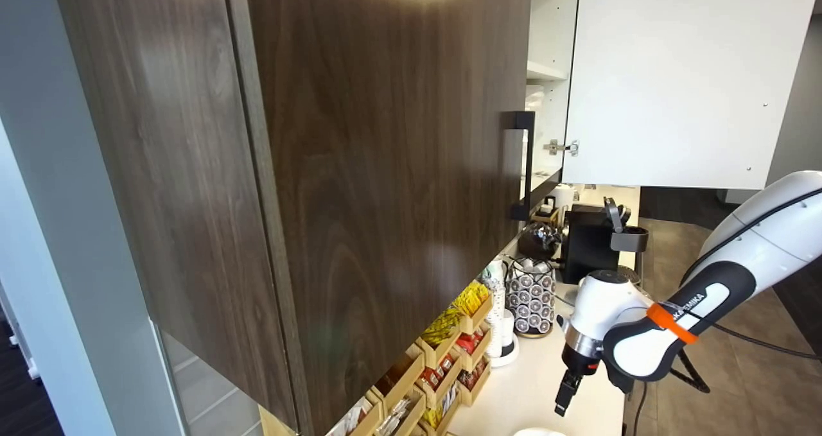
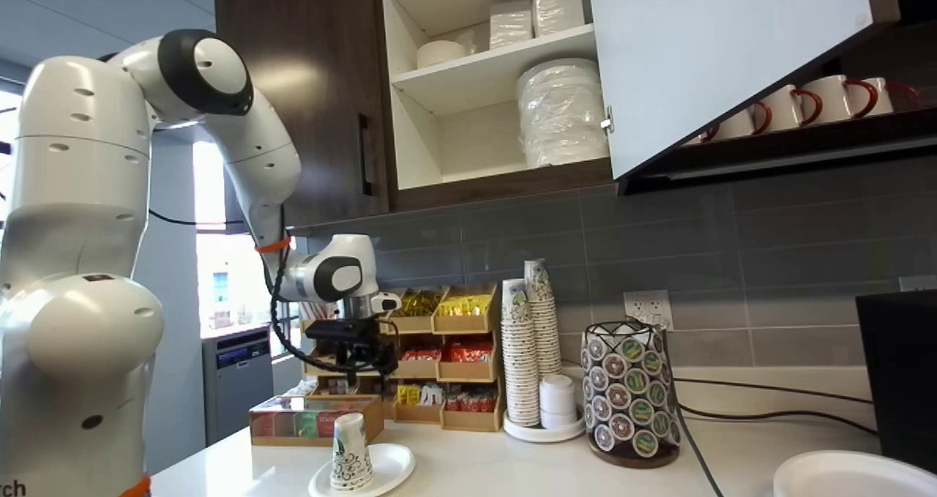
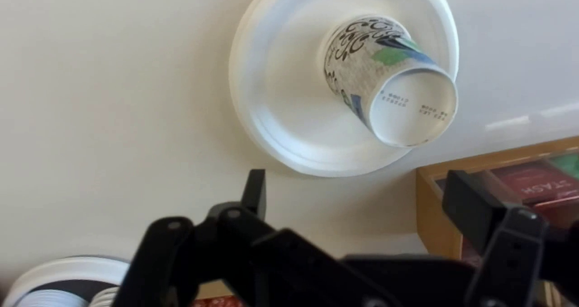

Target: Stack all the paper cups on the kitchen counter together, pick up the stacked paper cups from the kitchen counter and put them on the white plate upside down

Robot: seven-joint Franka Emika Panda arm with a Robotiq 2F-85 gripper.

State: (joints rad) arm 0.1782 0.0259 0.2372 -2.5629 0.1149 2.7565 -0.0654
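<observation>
The paper cups [image 2: 351, 453] stand upside down as one tapered, swirl-patterned stack on the white plate [image 2: 399, 468]. How many are nested I cannot tell. The stack also shows in the wrist view [image 3: 384, 67], base towards the camera, on the plate [image 3: 294, 81]. In an exterior view only a sliver of plate [image 1: 538, 432] shows and the cups are out of view. The plate rests on the pale kitchen counter [image 2: 476, 468]. My gripper [image 3: 357, 180] is open and empty, above the counter and apart from the cups. It shows in both exterior views [image 1: 562, 404] [image 2: 370, 369].
A wooden tea box [image 2: 315, 420] stands just behind the plate. A sachet organizer [image 2: 465, 325] and tall cup stacks [image 2: 520, 358] on a round tray [image 2: 542, 433] are at the wall. A pod carousel [image 2: 631, 402] is further along. A cabinet door [image 2: 732, 50] hangs open above.
</observation>
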